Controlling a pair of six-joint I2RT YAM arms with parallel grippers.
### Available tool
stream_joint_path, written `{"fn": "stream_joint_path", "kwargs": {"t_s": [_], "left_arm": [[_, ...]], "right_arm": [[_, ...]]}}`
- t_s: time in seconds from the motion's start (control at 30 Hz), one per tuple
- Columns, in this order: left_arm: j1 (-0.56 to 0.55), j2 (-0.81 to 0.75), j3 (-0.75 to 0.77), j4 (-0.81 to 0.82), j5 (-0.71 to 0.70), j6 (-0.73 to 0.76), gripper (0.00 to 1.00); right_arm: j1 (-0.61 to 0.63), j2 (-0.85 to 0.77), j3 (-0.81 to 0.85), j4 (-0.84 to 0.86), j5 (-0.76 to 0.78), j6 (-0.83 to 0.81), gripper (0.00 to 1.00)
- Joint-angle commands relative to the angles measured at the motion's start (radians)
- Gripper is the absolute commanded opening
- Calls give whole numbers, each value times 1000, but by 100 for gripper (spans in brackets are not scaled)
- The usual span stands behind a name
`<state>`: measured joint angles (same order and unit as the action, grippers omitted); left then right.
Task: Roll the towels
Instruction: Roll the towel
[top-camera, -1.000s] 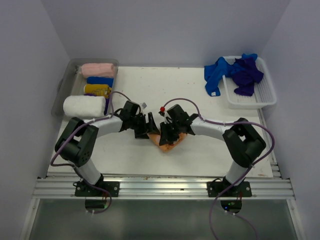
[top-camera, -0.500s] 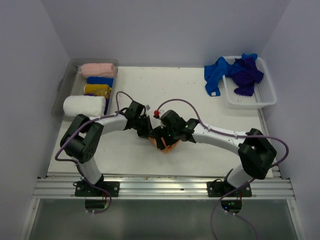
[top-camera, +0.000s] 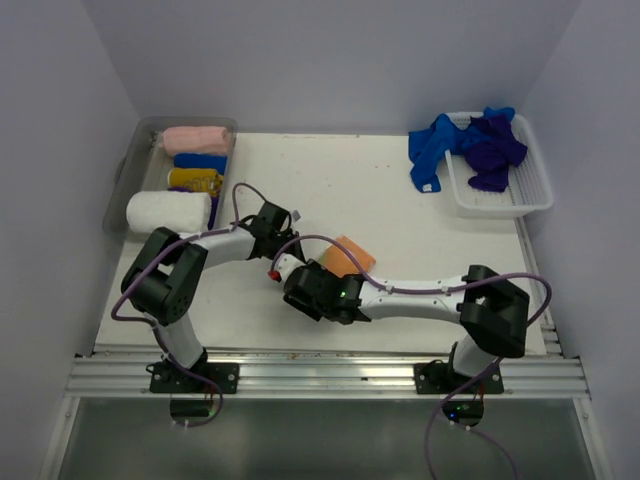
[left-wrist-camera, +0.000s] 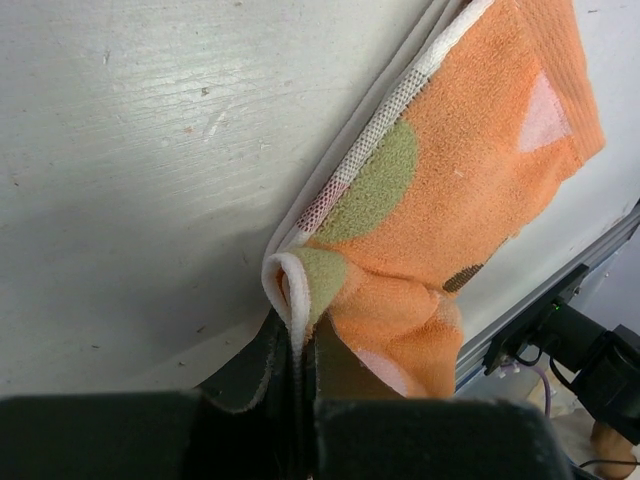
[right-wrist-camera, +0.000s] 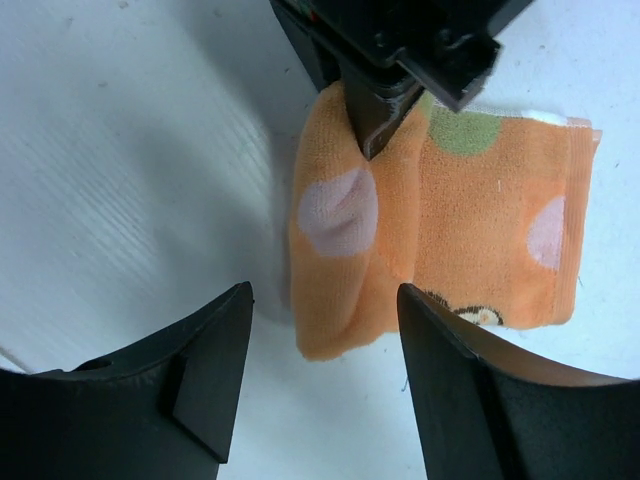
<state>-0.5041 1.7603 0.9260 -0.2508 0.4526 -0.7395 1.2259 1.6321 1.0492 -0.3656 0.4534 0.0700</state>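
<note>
An orange towel (top-camera: 350, 255) with pale and green dots lies partly folded in the middle of the table. My left gripper (left-wrist-camera: 300, 335) is shut on a doubled-over edge of the orange towel (left-wrist-camera: 460, 170), pinching the white-backed fold between its pads. From above, the left gripper (top-camera: 298, 252) sits at the towel's left side. My right gripper (right-wrist-camera: 325, 295) stands open just short of the near folded end of the orange towel (right-wrist-camera: 450, 230), holding nothing. In the top view the right gripper (top-camera: 322, 285) is low at the towel's near-left side.
A clear bin (top-camera: 128, 170) at the left holds rolled towels: pink (top-camera: 195, 138), blue (top-camera: 200, 160), yellow (top-camera: 195, 180) and white (top-camera: 168, 210). A white basket (top-camera: 505, 200) at the back right holds loose blue and purple towels (top-camera: 470, 145), one hanging over its rim.
My left gripper has shut on the towel's edge. My right gripper has let go, opened and swung round to the near-left of the towel, which now lies further back and to the right.
</note>
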Motion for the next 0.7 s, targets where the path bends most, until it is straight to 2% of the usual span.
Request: {"fn": "stream_joint_path", "kwargs": {"t_s": [0.0, 0.13, 0.2, 0.3, 0.33, 0.43, 0.53, 0.57, 0.63, 0.67], "left_arm": [[3, 25, 17, -41, -8, 32, 0], [3, 25, 20, -41, -6, 34, 0], [3, 24, 20, -41, -6, 34, 0], [3, 22, 19, -41, 0, 35, 0], [4, 22, 22, -41, 4, 37, 0], [7, 19, 27, -48, 3, 43, 0], [13, 13, 34, -54, 1, 57, 0], [18, 8, 40, -54, 8, 63, 3], [22, -10, 45, -53, 11, 80, 19], [22, -18, 53, -56, 3, 84, 40]], "right_arm": [[15, 44, -1, 77, 68, -62, 63], [18, 107, -15, 117, 77, -62, 58], [18, 130, -25, 131, 93, -62, 51], [18, 140, -47, 148, 97, -24, 32], [17, 132, -63, 154, 100, 0, 23], [7, 118, -78, 166, 84, 37, 6], [-22, 66, -100, 188, 9, 74, 0], [-48, 36, -106, 203, -65, 86, 0], [-80, 5, -124, 220, -154, 125, 0], [-124, -4, -127, 220, -248, 140, 0]]}}
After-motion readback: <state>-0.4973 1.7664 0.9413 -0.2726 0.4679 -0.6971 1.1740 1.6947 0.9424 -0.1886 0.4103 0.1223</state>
